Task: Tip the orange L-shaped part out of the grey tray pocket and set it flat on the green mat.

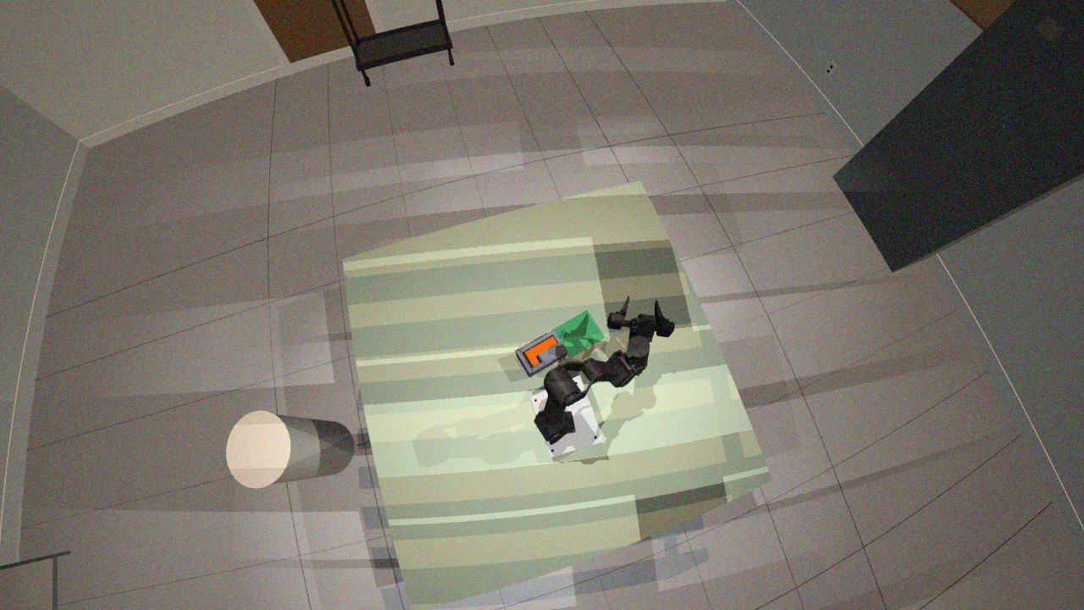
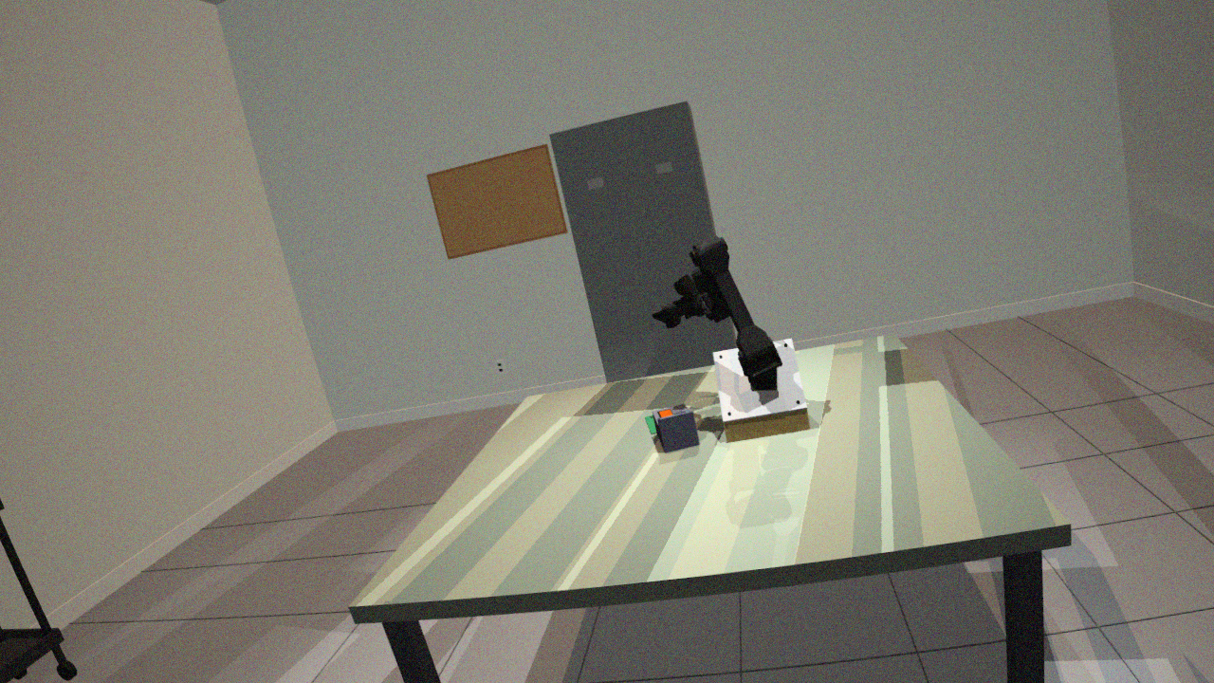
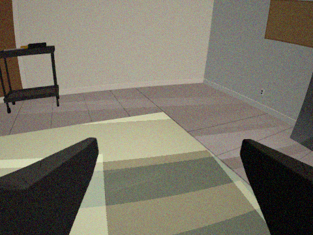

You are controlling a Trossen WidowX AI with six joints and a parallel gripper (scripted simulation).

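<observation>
The orange L-shaped part point(image 1: 542, 349) point(image 2: 665, 413) lies flush in the grey tray point(image 1: 528, 366) point(image 2: 677, 434) near the middle of the table point(image 1: 455, 303) point(image 2: 594, 509). My gripper point(image 1: 640, 307) point(image 2: 666, 316) point(image 3: 169, 146) is open and empty. It hangs high above the table, off to the far side of the mat, and points out over the table edge. Nothing is between the fingers.
The arm stands on a white base plate point(image 1: 589, 434) point(image 2: 789, 381) close to the tray. On the floor are a pale cylinder point(image 1: 261, 449), a black cart point(image 1: 394, 37) point(image 3: 30, 74) and a dark cabinet point(image 1: 970, 136) point(image 2: 636, 237).
</observation>
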